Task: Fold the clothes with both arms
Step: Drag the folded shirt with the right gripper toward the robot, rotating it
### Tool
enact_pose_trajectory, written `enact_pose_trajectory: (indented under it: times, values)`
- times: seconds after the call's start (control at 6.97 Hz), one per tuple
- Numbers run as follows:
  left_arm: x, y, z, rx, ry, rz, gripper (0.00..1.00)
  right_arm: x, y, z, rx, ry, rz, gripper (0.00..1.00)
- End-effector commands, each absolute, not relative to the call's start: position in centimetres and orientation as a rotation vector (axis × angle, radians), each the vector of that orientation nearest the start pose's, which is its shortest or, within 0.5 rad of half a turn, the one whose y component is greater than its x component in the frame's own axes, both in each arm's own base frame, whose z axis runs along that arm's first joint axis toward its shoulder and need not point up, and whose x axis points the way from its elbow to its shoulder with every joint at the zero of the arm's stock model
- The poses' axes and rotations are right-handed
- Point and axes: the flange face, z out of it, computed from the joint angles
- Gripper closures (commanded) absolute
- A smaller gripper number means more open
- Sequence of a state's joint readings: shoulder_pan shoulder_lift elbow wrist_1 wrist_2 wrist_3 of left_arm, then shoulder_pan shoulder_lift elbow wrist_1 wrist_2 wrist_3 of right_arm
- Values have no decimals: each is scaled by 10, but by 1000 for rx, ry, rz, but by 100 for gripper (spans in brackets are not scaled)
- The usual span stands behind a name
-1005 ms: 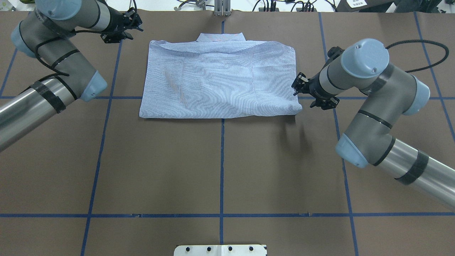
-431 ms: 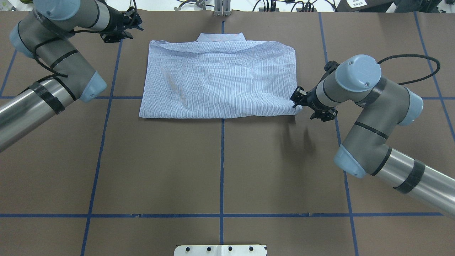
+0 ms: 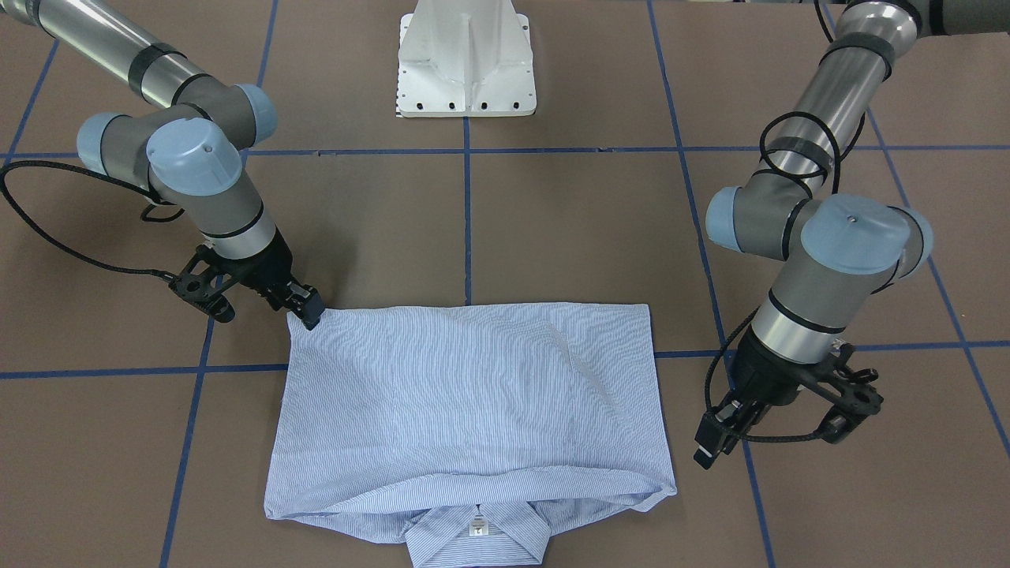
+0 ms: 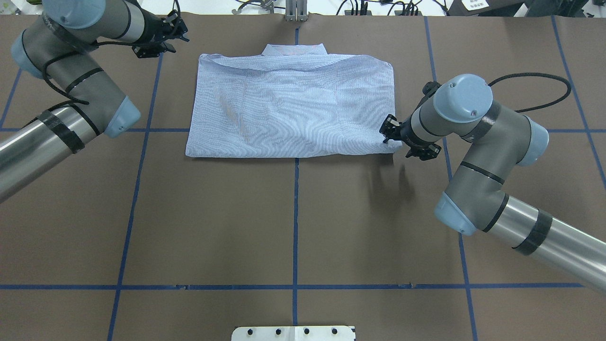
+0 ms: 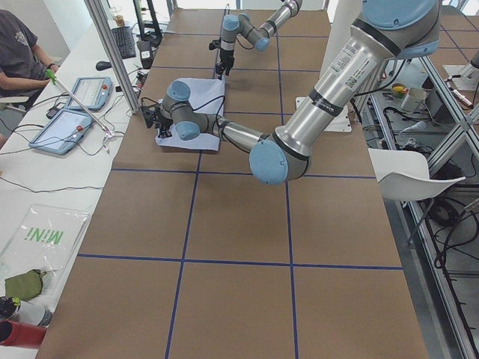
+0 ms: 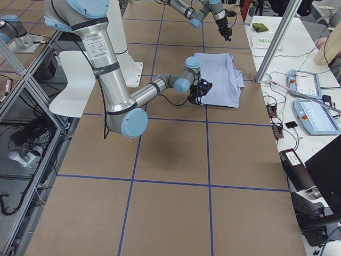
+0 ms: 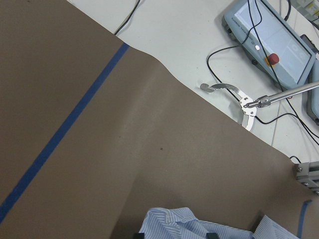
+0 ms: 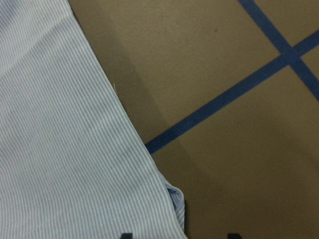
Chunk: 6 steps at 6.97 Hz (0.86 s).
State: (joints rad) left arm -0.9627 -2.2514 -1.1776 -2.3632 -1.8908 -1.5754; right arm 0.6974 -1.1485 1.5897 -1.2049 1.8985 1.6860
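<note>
The shirt (image 4: 289, 113) lies flat on the worktop (image 4: 293, 227), folded into a broad rectangle in the middle of the far half; its collar (image 4: 294, 49) points at the far edge, away from the robot. The right arm (image 4: 478, 142) comes in from the near right corner, bends sharply at the elbow and turns its wrist inward toward the cloth; the right end effector (image 4: 397, 140) sits low at the shirt's near right corner, tilted downward; its jaws stand wide apart with that corner between them, one finger (image 3: 304, 304) touching the hem, nothing gripped. The left arm (image 4: 71, 85) runs up the left side of the worktop, folds back at the elbow and points its wrist toward the centre; the left end effector (image 4: 163, 39) hangs near the far edge, just beside the shirt's far left corner but clear of the cloth; its jaws are about half open and hold nothing. The robot's white base (image 3: 467, 59) stands at the near edge, in line with the collar.
</note>
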Motion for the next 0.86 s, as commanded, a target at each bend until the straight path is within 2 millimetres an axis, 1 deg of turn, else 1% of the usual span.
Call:
enact_pose_trajectory:
  times: [0.0, 0.14, 0.29, 0.43, 0.57, 0.72]
  values:
    - [357, -693, 336, 243, 1108, -693, 49, -458, -497, 381, -71, -959, 682, 72]
    - [357, -692, 332, 247, 1114, -691, 49, -456, -495, 381, -75, -964, 689, 100]
    - [357, -691, 331, 246, 1115, -692, 49, -448, -491, 387, -77, -960, 691, 100]
    - [357, -690, 328, 243, 1122, -693, 49, -430, -475, 382, -78, -978, 684, 100]
    - [357, -690, 325, 244, 1126, -694, 49, -407, -454, 377, -100, -997, 687, 100]
    - [356, -688, 319, 247, 1136, -691, 49, -387, -414, 369, -172, -1019, 698, 100]
